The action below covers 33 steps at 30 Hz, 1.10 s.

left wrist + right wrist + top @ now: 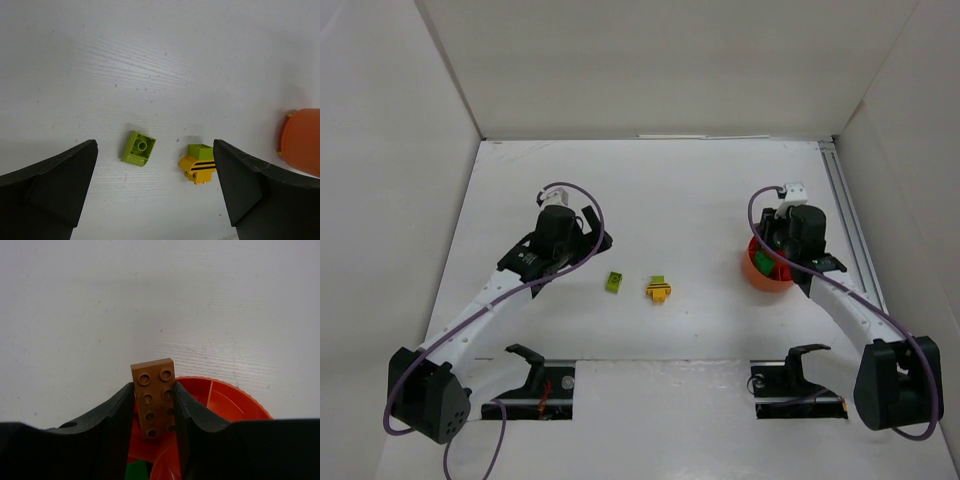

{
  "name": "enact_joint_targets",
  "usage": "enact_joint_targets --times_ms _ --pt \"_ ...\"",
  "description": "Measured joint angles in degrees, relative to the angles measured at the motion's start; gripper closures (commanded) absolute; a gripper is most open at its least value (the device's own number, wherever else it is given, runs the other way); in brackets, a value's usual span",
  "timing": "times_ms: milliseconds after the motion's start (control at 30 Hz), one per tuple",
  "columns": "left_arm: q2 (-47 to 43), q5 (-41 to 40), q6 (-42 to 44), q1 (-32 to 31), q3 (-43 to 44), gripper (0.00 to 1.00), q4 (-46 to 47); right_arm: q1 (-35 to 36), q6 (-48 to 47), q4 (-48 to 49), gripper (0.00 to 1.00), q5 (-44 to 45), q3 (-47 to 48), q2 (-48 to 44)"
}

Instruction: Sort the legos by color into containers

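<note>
White table (150,300); brown plate (156,395) lengthwise between fingers (115,420).

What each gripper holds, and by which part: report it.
The right gripper pinches the orange-brown plate by its two long edges, near the lower end, over the bowl. The left gripper is open and holds nothing.

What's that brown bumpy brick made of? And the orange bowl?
The brown brick looks like hard molded plastic: it has crisp round studs, an even color and a soft sheen. The orange bowl also seems to be plastic. It is smooth and slightly glossy, with thin dividers molded inside.
</note>
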Motion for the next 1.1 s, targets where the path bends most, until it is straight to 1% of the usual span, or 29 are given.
enact_joint_targets --times_ms 100,133,200,467,567,600,667,700,767,800,833,1000,1033,1100 --pt "0.0 0.0 0.0 0.0 0.0 0.0 0.0 0.0 0.6 0.1 0.48 0.0 -0.7 -0.7" --pt "0.0 0.0 0.0 0.0 0.0 0.0 0.0 0.0 0.9 0.1 0.39 0.0 -0.8 -1.0" --pt "0.0 0.1 0.0 0.0 0.0 0.0 0.0 0.0 1.1 0.3 0.32 0.0 -1.3 -1.9" --pt "0.2 0.4 0.0 0.4 0.0 0.0 0.0 0.0 1.2 0.3 0.31 -0.7 -2.1 -5.8" --pt "1.0 0.7 0.0 0.4 0.0 0.0 0.0 0.2 0.1 0.3 0.28 -2.4 -1.9 -7.0" --pt "1.4 1.0 0.0 0.4 0.0 0.0 0.0 0.5 -0.4 0.0 0.24 -2.5 -1.6 -7.1" --pt "3.0 1.7 0.2 0.4 -0.1 0.0 0.4 2.2 -1.3 -0.6 0.22 -2.3 -0.4 -7.1" --pt "4.0 2.3 0.5 0.4 -0.2 0.0 0.8 3.2 -1.6 -0.8 0.19 -2.4 0.2 -7.1" --pt "6.2 3.8 0.9 0.4 -0.8 0.0 1.9 5.5 -2.3 -1.3 0.09 -2.1 1.4 -7.3" --pt "7.3 4.4 1.1 0.4 -1.2 0.0 2.4 6.4 -2.5 -1.7 0.08 -2.1 1.9 -7.5" --pt "8.5 4.9 1.3 0.4 -1.6 0.0 2.7 7.1 -2.8 -2.0 0.0 -2.1 2.4 -7.5" --pt "14.6 5.0 1.9 -1.4 -2.5 0.0 3.5 8.0 -3.6 -5.2 0.0 -1.5 4.6 -8.3" --pt "15.6 4.7 1.9 -2.3 -2.5 0.03 3.7 8.0 -3.7 -6.0 0.0 -1.1 5.3 -8.5" --pt "17.3 3.5 2.2 -3.7 -2.5 0.04 4.0 8.0 -3.7 -7.2 0.0 -0.5 6.3 -8.6"
